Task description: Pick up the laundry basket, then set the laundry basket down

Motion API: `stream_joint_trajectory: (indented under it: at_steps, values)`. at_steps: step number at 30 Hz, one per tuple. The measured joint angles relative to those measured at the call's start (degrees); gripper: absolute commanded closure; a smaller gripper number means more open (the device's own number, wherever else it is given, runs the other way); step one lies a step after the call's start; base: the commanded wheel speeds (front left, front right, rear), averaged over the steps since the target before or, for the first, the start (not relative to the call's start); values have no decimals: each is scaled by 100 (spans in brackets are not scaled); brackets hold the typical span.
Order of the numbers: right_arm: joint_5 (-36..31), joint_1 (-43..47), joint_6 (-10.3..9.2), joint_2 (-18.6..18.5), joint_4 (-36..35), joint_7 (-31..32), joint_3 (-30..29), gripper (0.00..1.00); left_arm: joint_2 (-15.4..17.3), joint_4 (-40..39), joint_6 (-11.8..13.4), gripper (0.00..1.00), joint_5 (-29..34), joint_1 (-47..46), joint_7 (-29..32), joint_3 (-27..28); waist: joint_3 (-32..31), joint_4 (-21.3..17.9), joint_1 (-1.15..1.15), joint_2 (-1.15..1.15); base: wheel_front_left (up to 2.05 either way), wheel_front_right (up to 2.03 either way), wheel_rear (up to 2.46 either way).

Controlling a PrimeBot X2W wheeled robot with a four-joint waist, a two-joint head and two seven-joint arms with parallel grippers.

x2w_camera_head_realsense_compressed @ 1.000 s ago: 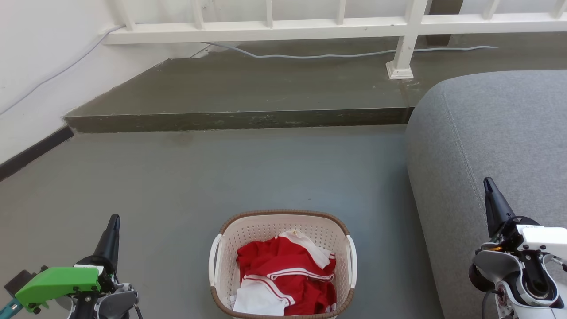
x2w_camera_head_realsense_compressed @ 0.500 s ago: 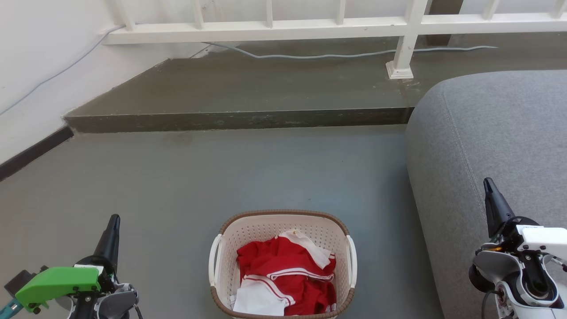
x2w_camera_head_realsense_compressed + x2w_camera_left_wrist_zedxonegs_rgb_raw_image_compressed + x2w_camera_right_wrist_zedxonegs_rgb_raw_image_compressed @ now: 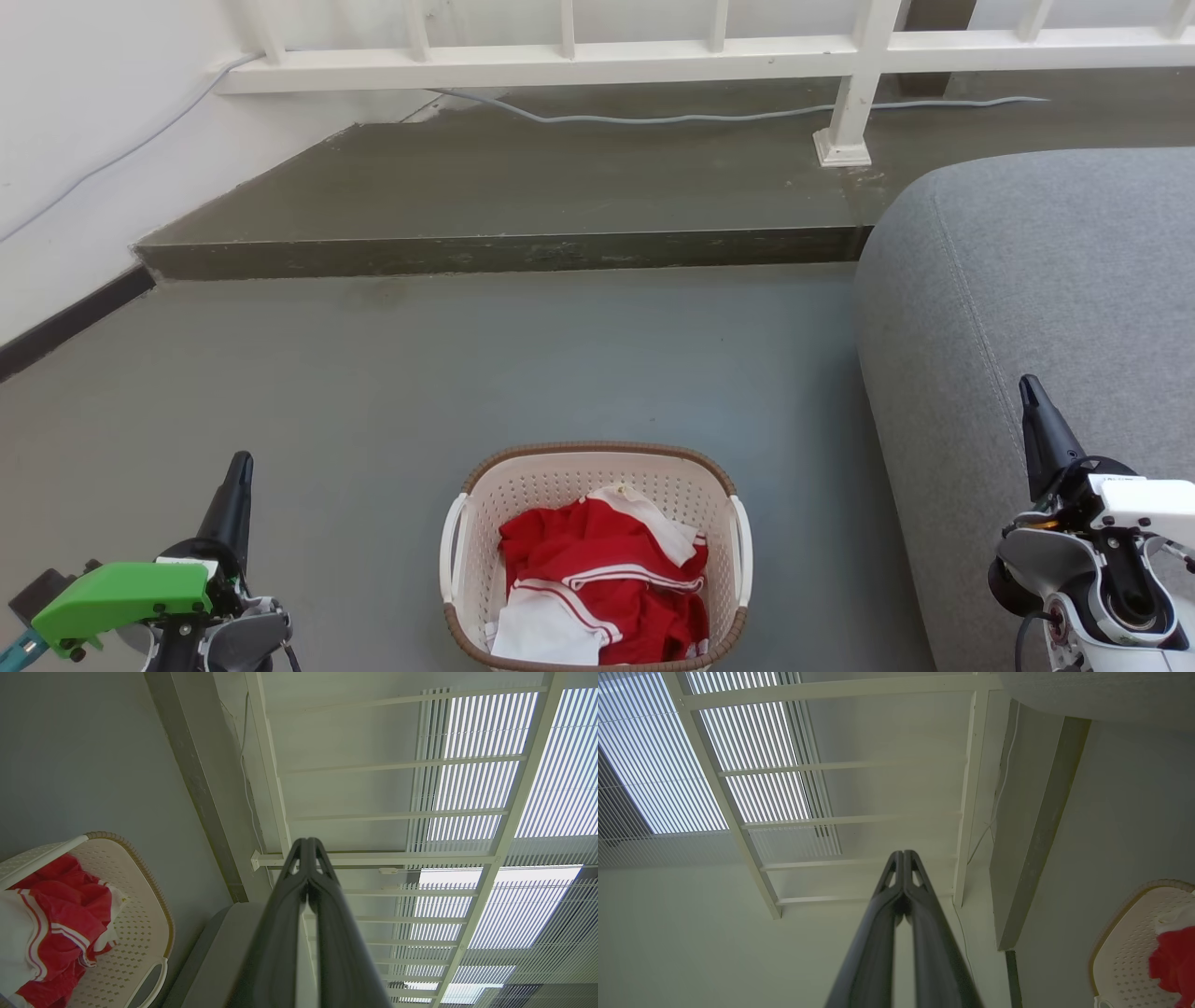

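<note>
Between my two grippers, on the smooth grey floor, stands the laundry basket, upright with its mouth facing up, well apart from both. Its white handles face my left and right. The near end is cut off in the head view, so I cannot tell its long axis. The walls are cream plastic dotted with small holes, the corners rounded, the rim brown and woven-looking. Crumpled red and white clothes lie inside. My left gripper and right gripper are both closed tip to tip, holding nothing.
</note>
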Motion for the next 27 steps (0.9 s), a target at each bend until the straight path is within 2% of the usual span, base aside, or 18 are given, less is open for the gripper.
stream_joint_trajectory:
  at_steps: [27]
  values:
    - [0, -1, 18, 1, 18, 24, -11, 100, -1, -1, 0, 100, 0, 0, 0, 3, 0, 0, 0, 0, 0, 0, 0]
